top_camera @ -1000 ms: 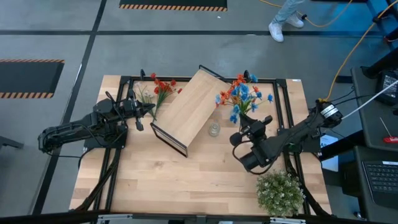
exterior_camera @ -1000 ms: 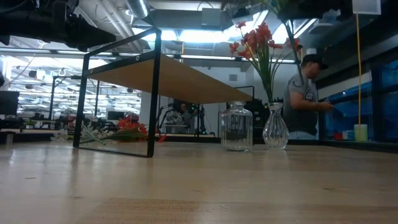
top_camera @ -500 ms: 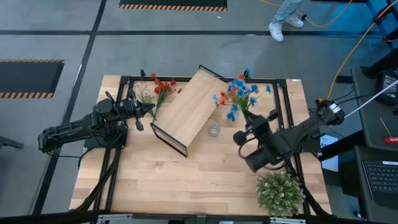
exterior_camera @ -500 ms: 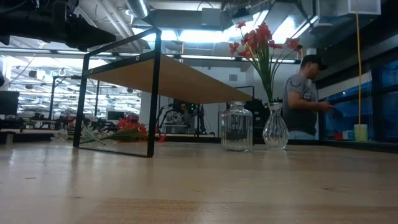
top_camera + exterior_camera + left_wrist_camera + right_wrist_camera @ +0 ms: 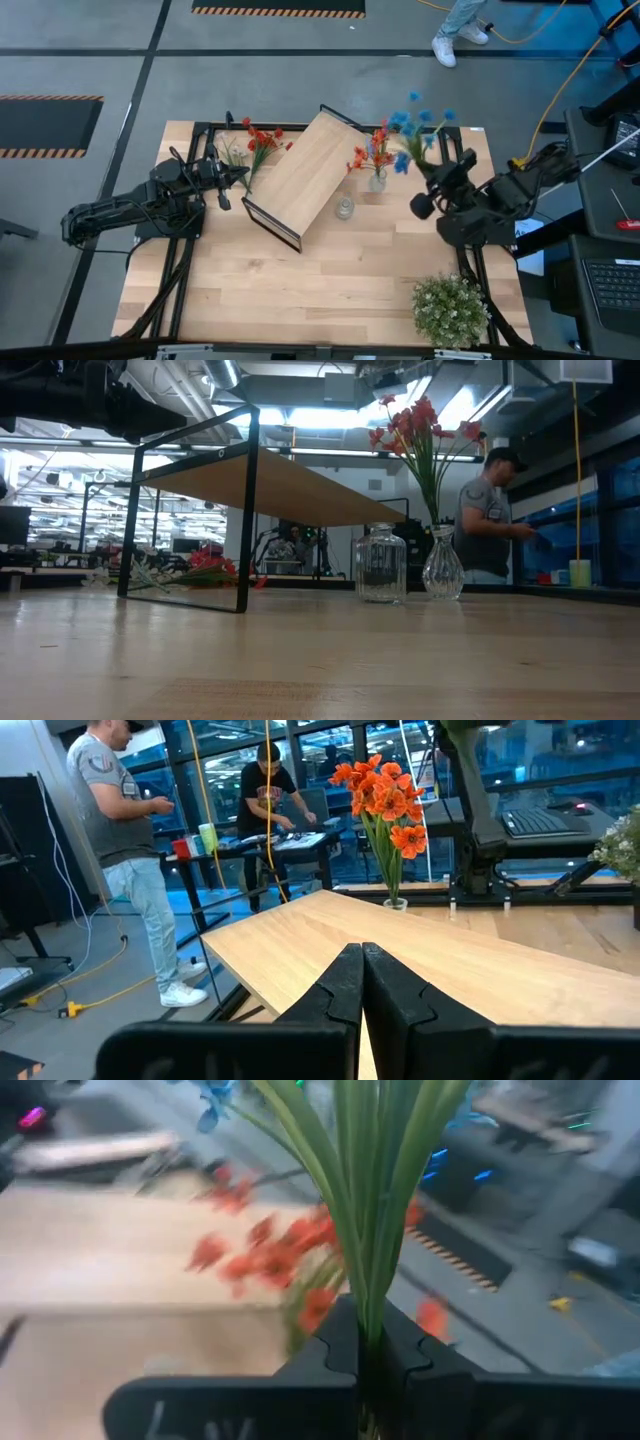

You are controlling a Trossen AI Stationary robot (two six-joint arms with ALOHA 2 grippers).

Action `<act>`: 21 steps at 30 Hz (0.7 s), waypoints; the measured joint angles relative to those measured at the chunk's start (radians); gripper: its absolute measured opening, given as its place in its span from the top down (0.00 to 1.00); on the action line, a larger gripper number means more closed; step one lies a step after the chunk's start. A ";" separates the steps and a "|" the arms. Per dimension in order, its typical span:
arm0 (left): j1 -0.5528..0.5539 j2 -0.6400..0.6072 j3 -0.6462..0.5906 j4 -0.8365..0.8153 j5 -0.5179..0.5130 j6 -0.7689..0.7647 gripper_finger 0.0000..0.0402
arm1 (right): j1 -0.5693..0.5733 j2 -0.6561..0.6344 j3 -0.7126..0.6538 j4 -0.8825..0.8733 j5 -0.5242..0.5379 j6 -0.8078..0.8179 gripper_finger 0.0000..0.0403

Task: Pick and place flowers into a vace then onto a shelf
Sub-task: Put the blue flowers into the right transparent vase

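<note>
From above, the shelf (image 5: 300, 178) is seen lying at an angle on the table (image 5: 300, 290). A small vase (image 5: 377, 180) holding red-orange flowers (image 5: 372, 152) stands just beside the shelf's right edge, with a glass jar (image 5: 344, 208) near it. The right gripper (image 5: 432, 178) is raised to the right of the vase, its jaws clamped on the stems of blue flowers (image 5: 412, 128). The left gripper (image 5: 238, 173) rests at the shelf's left, jaws together, beside loose red flowers (image 5: 262, 138) lying on the table.

At table height, the jar (image 5: 381, 564) and the vase (image 5: 442, 565) are seen side by side, right of the shelf (image 5: 262, 485).

In the left wrist view, the jaws are pressed together on nothing.

In the right wrist view, green stems (image 5: 365, 1190) are gripped between the jaws.
</note>
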 joint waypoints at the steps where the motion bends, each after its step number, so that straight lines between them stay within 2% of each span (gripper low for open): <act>1: 0.000 0.000 0.000 0.000 0.000 -0.004 0.99 | 0.000 -0.014 -0.019 0.066 -0.042 -0.072 1.00; 6: 0.000 0.000 0.000 0.000 0.000 -0.025 0.99 | -0.001 -0.105 -0.114 0.470 -0.262 -0.487 1.00; 8: 0.000 0.000 0.000 0.000 0.000 -0.026 0.99 | -0.001 -0.147 -0.160 0.611 -0.301 -0.632 1.00; 15: 0.000 0.000 0.000 0.000 0.000 -0.026 0.99 | -0.002 -0.305 -0.404 1.032 -0.247 -0.910 1.00; 21: 0.000 0.000 0.000 0.000 0.000 -0.026 0.99 | -0.007 -0.353 -0.668 1.566 -0.235 -1.227 1.00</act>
